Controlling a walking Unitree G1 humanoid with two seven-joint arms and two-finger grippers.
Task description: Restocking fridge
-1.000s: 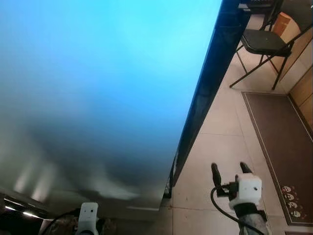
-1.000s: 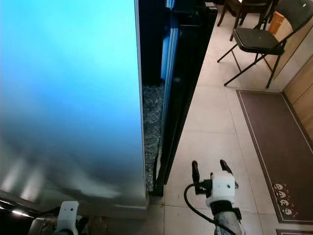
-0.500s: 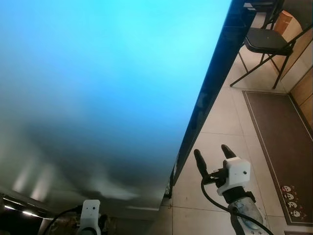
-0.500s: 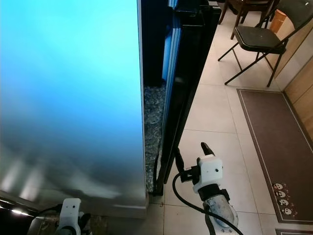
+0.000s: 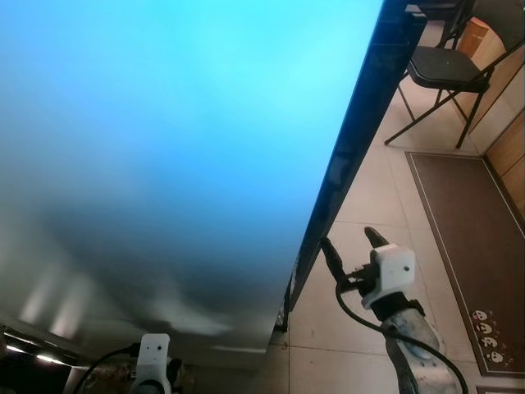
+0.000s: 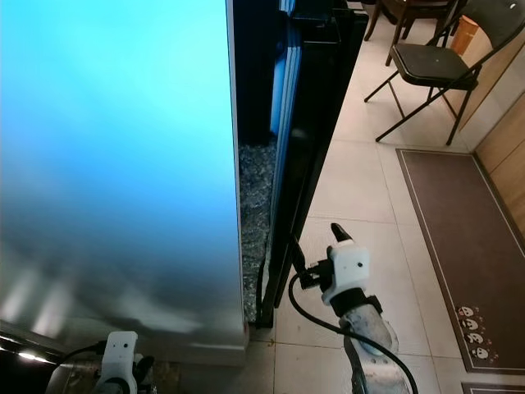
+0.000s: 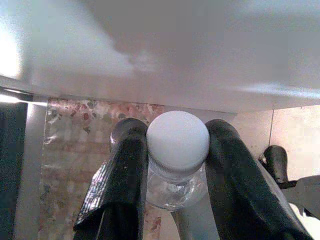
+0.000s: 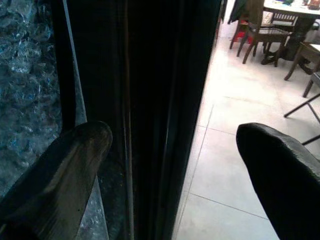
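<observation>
Left wrist view: bottle [image 7: 177, 165] clamped, cap toward camera.

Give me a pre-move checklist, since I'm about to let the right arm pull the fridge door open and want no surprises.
1. Right pincer open: ok.
2. Right pincer at the black door edge, one finger either side: ok.
3. Fingers closed on the door edge: not ok, still apart.
4. Left pincer shut on the bottle, gripped below its white cap: ok.
5. Folding chair away from the door's swing: cannot tell.
</observation>
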